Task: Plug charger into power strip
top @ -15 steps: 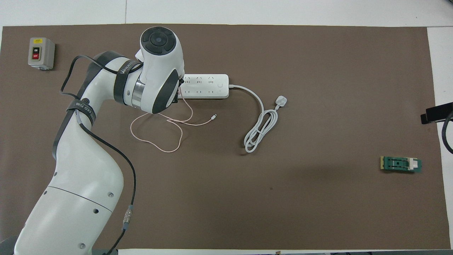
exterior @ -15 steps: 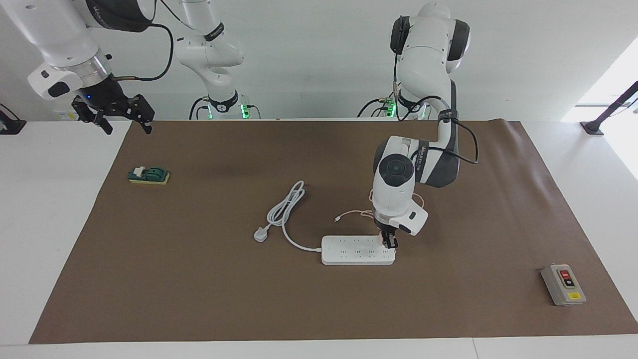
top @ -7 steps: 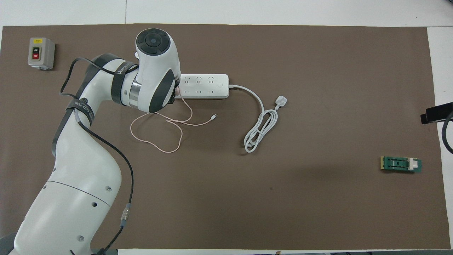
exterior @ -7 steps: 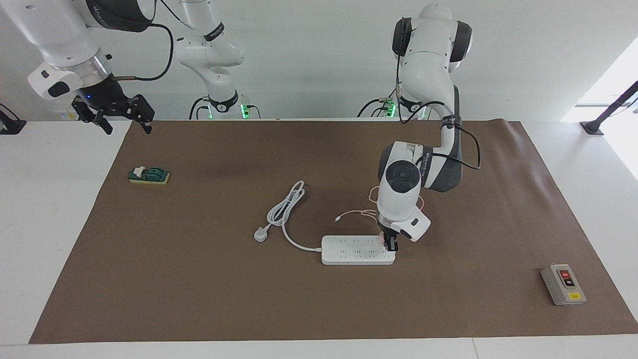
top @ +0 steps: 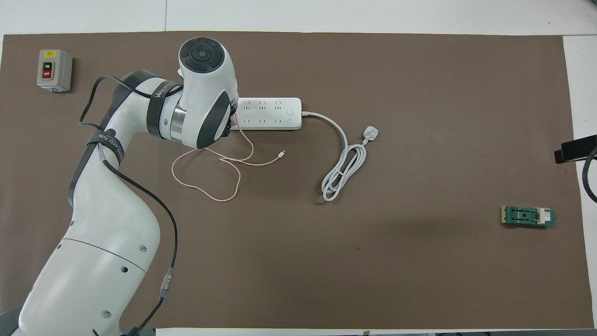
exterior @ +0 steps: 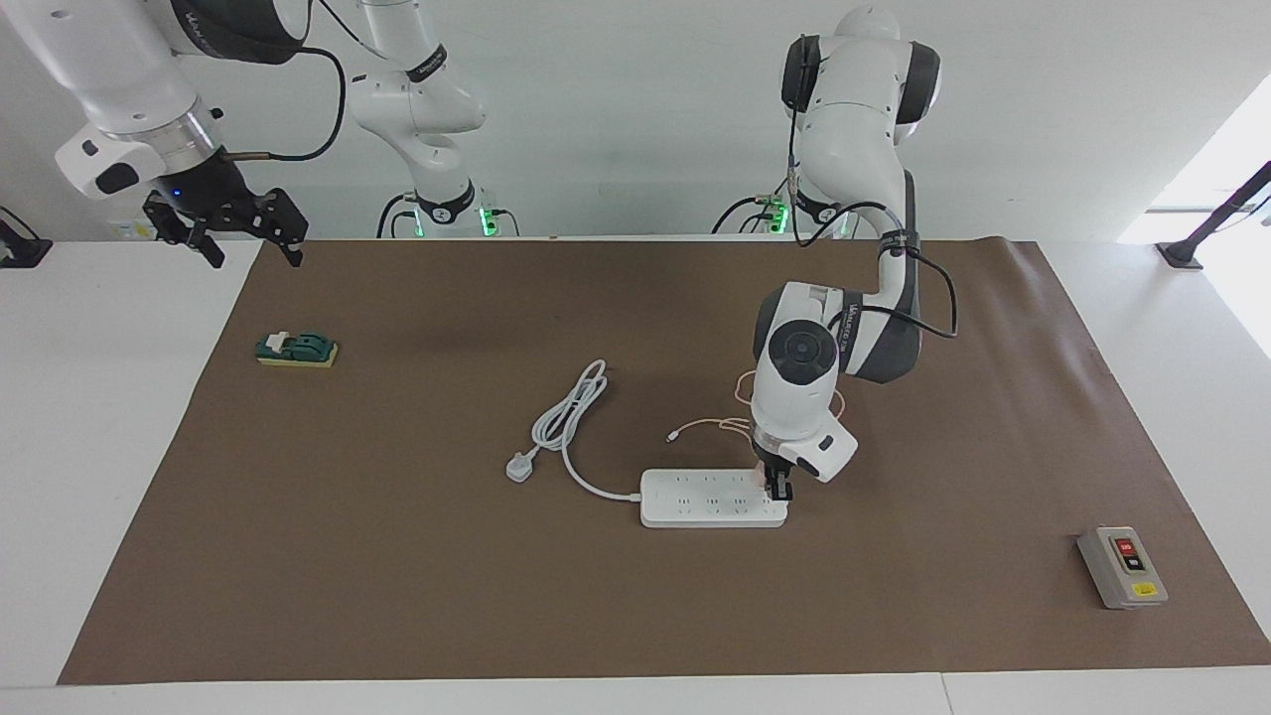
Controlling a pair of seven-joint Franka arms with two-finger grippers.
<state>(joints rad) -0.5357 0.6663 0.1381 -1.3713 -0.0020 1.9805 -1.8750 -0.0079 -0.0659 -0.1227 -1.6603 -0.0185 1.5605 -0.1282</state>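
Clamped tight on the charger (exterior: 762, 476), the left gripper (exterior: 776, 487) stands down on the power strip (exterior: 710, 499) at its end toward the left arm, pressing the pink cube onto the row of sockets nearer the robots. From the cube a thin pink cable (top: 210, 177) loops over the brown mat (exterior: 397, 556) toward the robots. At the strip's other end, its thick white cord (top: 343, 163) coils beside a white plug (exterior: 519, 466). Over the mat's corner, the right gripper (exterior: 248, 238) waits with fingers spread, holding nothing.
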